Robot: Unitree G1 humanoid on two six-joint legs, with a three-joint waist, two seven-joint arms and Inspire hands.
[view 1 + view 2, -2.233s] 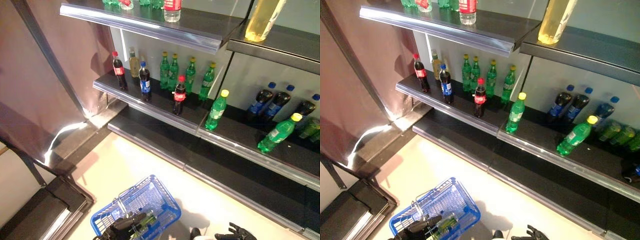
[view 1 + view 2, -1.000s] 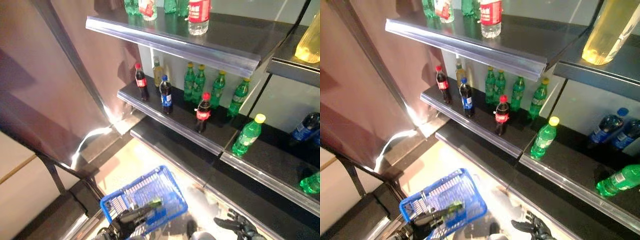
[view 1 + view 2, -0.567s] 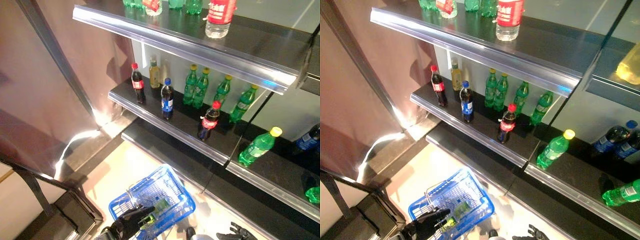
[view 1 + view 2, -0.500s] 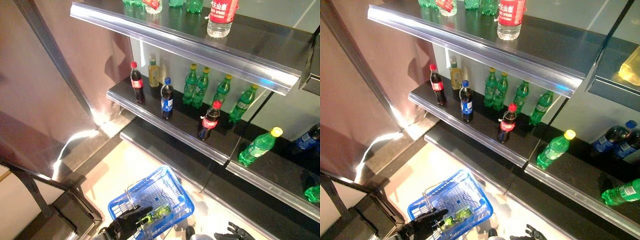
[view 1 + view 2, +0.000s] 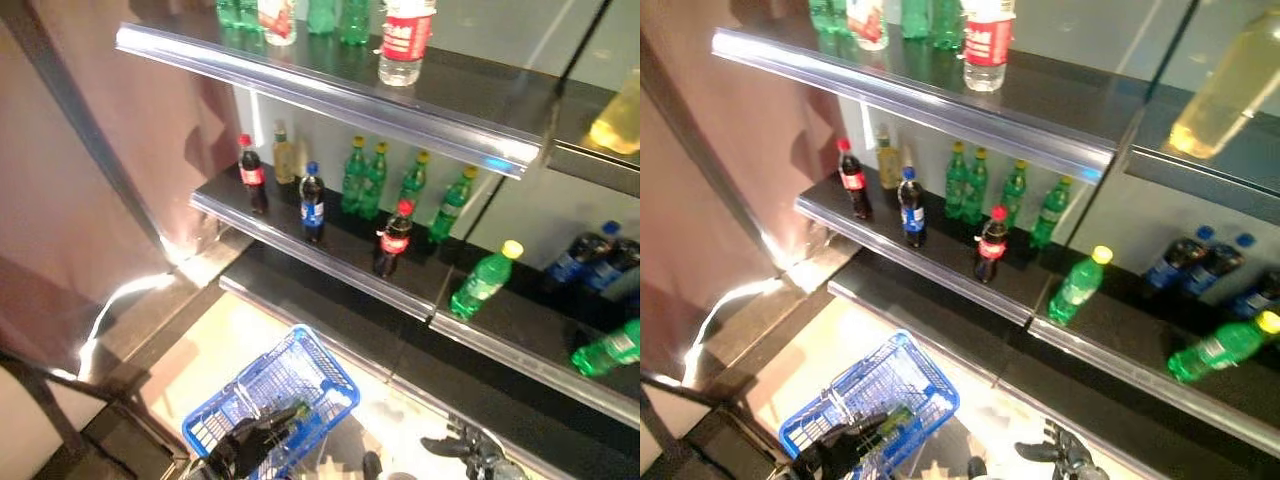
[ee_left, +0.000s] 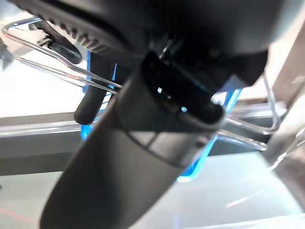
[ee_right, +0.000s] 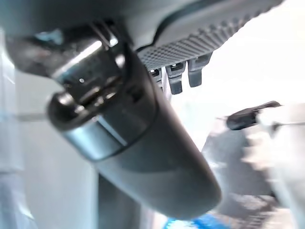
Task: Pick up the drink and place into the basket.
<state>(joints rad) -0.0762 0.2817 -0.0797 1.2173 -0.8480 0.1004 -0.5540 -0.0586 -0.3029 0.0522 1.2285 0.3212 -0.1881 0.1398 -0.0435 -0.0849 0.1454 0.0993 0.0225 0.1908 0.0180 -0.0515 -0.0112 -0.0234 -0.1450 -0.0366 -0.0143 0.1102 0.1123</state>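
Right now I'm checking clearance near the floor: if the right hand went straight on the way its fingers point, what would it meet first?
The right hand points toward the robot's left, low over the pale floor. The first thing in that line looks like the blue basket, though depth is unclear.

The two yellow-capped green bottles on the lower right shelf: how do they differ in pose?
The nearer green bottle leans, cap up, close to the shelf's front edge. The farther green bottle lies almost flat on its side, running out of the left eye view. Both are green with a pale label.
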